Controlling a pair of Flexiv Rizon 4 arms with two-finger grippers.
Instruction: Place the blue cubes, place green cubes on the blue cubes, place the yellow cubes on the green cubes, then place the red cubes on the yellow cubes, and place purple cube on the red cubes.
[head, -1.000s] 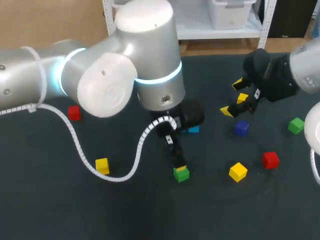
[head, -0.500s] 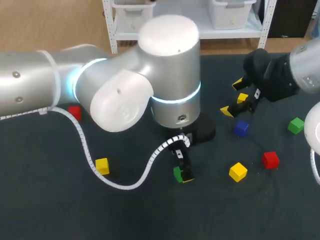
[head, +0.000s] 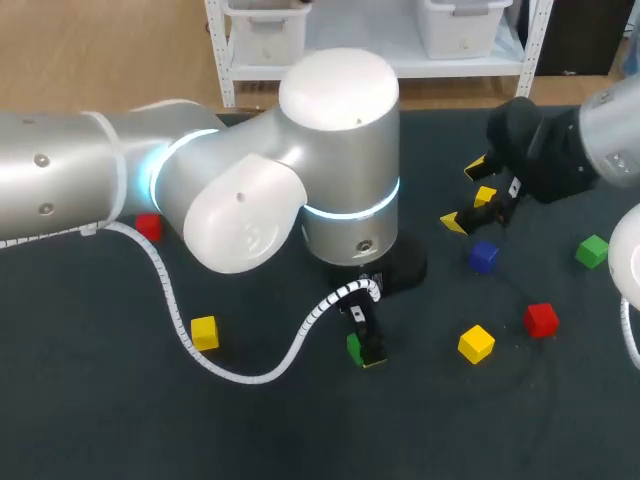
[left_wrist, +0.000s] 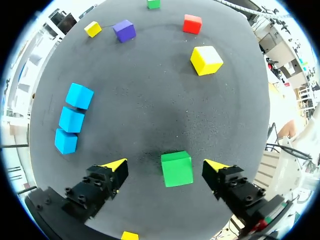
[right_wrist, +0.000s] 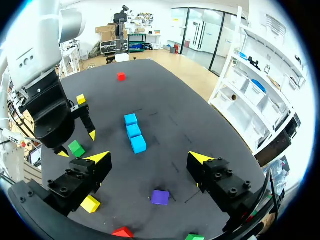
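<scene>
The left claw (left_wrist: 166, 165) stands open astride a green cube (left_wrist: 177, 169) near the middle of the table (left_wrist: 150, 100). One yellow-tipped finger is on either side and neither touches it. The cube sits flat, its faces nearly square to the fingers. Ahead and off to one side, three blue cubes (left_wrist: 71, 119) lie touching in a straight row. Farther out rest a yellow cube (left_wrist: 206, 60), a red cube (left_wrist: 192, 24) and a purple cube (left_wrist: 124, 30). The right claw (right_wrist: 149, 157) hangs open and empty over the table's right half, with the purple cube on the surface under it. A second green cube (head: 592, 250) sits near the right edge. Another red cube (head: 148, 226) shows toward the left edge, partly hidden by the left arm (head: 250, 190).
</scene>
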